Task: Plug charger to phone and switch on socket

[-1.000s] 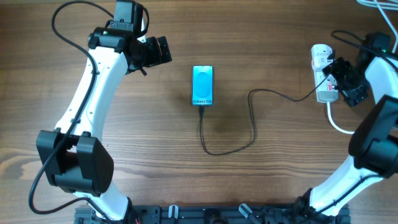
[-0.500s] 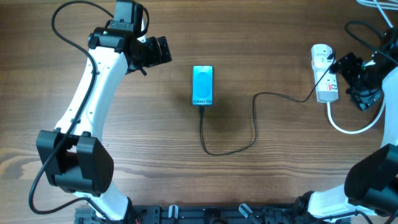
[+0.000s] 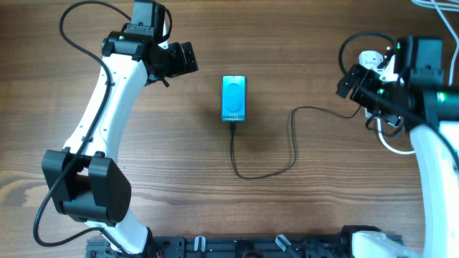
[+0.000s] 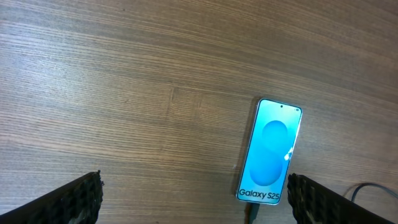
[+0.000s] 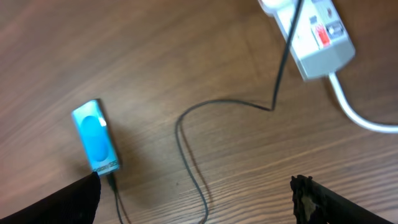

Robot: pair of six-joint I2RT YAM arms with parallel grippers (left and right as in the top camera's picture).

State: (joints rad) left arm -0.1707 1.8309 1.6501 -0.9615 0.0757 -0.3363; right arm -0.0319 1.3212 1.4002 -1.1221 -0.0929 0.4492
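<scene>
Socket [image 5: 308, 53] first, since the change is there. A second ago the right claw [image 5: 198, 180] was down against the strip; half a second ago it had slid off to the far side. Now it has lifted clear and swung toward the middle of the counter [image 3: 172, 158], with the right arm [image 3: 430, 150] covering most of the strip from overhead. The claw is spread wide and holds nothing, and its wrist view looks down on the strip from well above. I read that as a retreat after a try at the switch (judgement only). The red rocker [image 5: 323, 38] is in view, but I cannot tell if it is on or off, so the switch step can't be called done. The socket itself is a white strip at the far right of the counter with its thick white cord [image 5: 357, 115] curving off its end. The charger [image 3: 292, 136] comes off the strip, loops across the wood and runs up to the near end of the phone [image 3: 234, 99]. The tip looks seated there, so the plug step seems finished. The phone lies flat mid-counter, cyan screen lit, "Galaxy S25" text at the cable end. The left claw [image 4: 193, 186] hangs well off to the phone's left, fingers apart and empty, unmoved across all three overhead shots.
</scene>
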